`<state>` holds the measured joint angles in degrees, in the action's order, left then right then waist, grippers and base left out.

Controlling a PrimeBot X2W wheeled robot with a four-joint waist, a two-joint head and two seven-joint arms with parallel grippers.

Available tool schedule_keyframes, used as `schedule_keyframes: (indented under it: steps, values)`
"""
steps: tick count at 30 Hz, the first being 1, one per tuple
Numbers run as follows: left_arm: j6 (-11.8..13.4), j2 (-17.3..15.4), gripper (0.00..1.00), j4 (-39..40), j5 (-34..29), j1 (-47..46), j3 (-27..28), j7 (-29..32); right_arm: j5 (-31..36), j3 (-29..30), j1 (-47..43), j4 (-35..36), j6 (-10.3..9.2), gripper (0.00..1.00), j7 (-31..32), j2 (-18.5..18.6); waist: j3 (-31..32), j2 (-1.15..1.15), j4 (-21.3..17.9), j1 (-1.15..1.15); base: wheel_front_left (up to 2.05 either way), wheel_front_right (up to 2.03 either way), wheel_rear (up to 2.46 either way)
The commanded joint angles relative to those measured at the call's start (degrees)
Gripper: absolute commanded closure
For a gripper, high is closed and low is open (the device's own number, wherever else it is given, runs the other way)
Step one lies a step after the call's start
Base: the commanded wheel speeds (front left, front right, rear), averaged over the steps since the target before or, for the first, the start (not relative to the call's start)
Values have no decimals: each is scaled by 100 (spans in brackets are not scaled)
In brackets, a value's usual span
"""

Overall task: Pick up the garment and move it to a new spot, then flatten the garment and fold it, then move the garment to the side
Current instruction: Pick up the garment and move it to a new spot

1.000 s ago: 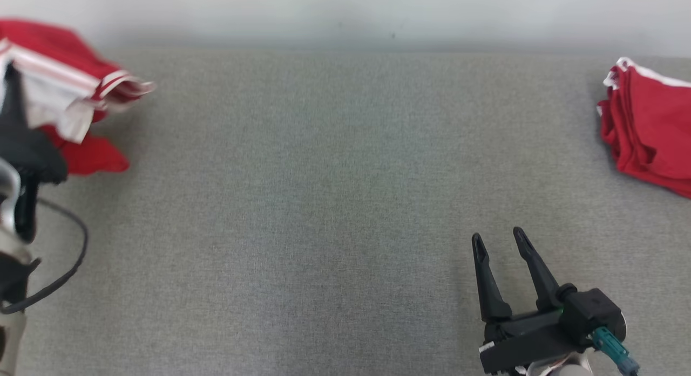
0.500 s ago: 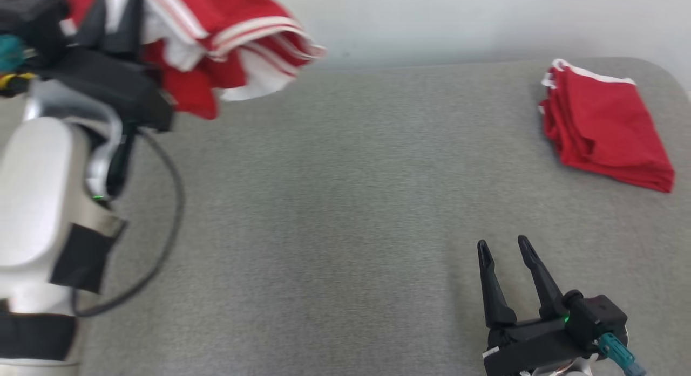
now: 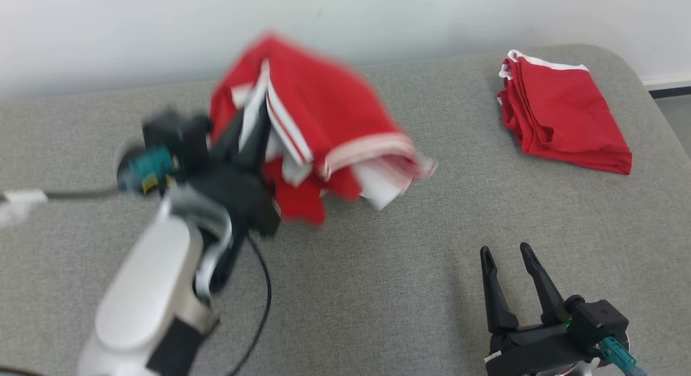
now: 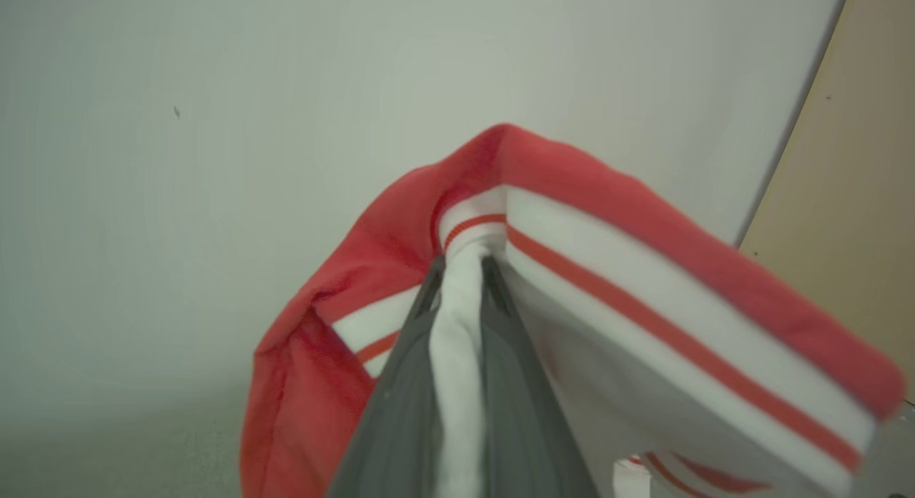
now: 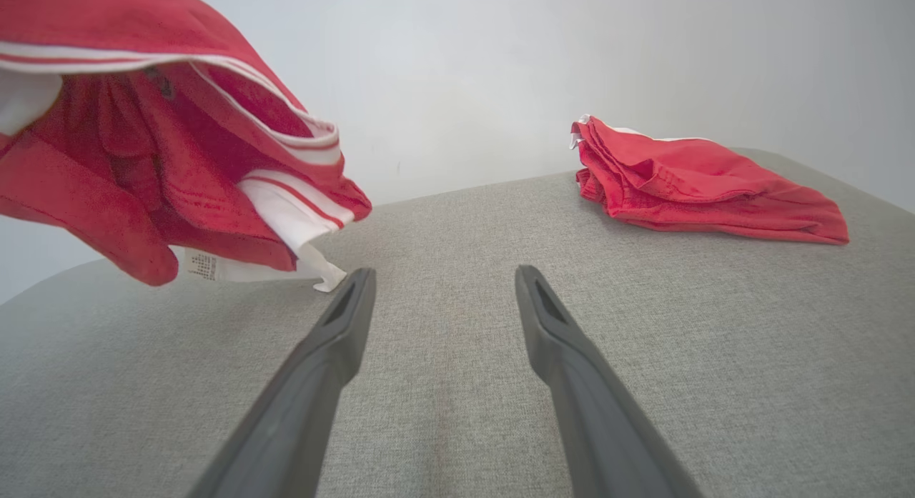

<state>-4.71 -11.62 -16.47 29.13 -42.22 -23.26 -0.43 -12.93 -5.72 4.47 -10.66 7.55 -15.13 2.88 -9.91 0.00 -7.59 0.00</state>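
Note:
A red garment (image 3: 324, 122) with white striped trim hangs bunched in the air above the middle-left of the grey surface. My left gripper (image 3: 253, 122) is shut on it, its fingers (image 4: 400, 391) pinching a white fold of the garment (image 4: 643, 262). In the right wrist view the garment (image 5: 164, 162) droops at upper left, a white label hanging from it. My right gripper (image 3: 505, 254) stands open near the front right, low over the surface, nothing between its fingers (image 5: 336, 326).
A second red garment (image 3: 561, 122), folded, lies at the far right corner of the grey padded surface (image 3: 378, 268); it also shows as a folded red garment (image 5: 686, 183) in the right wrist view. A pale wall runs behind. A dark cable (image 3: 259, 300) loops under my left arm.
The head camera has swung. My left arm has carried the hanging garment from the far left in toward the middle of the surface. The right gripper stays open but has shifted a little to the right.

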Motion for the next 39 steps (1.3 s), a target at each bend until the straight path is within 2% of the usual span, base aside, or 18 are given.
schedule_keyframes:
  steps: [1,7,13,14,15,16,22,30,35,39]
  values:
    - [19,21,100,-99,92,265,0,-111,57,-6,-32,-23,-11,0,0,-1,0,0,-5,0,0,0,0]
    - [-32,194,100,-759,208,1195,-233,-437,109,-61,-51,-58,-11,0,0,1,40,0,12,0,0,0,0]
    - [-126,356,100,-1328,163,1601,-508,-814,160,-41,-151,-97,-11,0,0,0,204,0,131,0,0,0,0]
    - [-123,380,70,-1366,139,1611,-542,-899,182,-30,-167,-92,-11,0,0,1,238,0,167,0,0,0,0]
    - [-126,393,19,-1407,111,1616,-565,-969,191,-31,-189,-99,-11,0,0,0,273,0,198,0,0,0,0]
    - [-128,403,0,-1423,94,1609,-571,-1043,196,-37,-220,-104,-11,0,0,-2,310,0,229,0,0,0,0]
    - [-60,342,0,-1250,15,1724,-529,-1297,150,-35,-371,-114,-11,0,0,-1,567,0,420,0,0,0,0]
    - [164,17,0,-591,-8,2215,-241,-1436,132,-30,-461,-77,-11,0,0,0,680,0,672,0,0,0,0]
    - [430,-235,0,-62,-415,2684,61,-1481,122,3,-457,-69,-11,0,1,2,704,0,712,0,0,0,0]
    - [573,-291,0,390,-774,3197,474,-1475,127,85,-532,-67,-11,0,0,0,750,0,761,0,0,0,0]
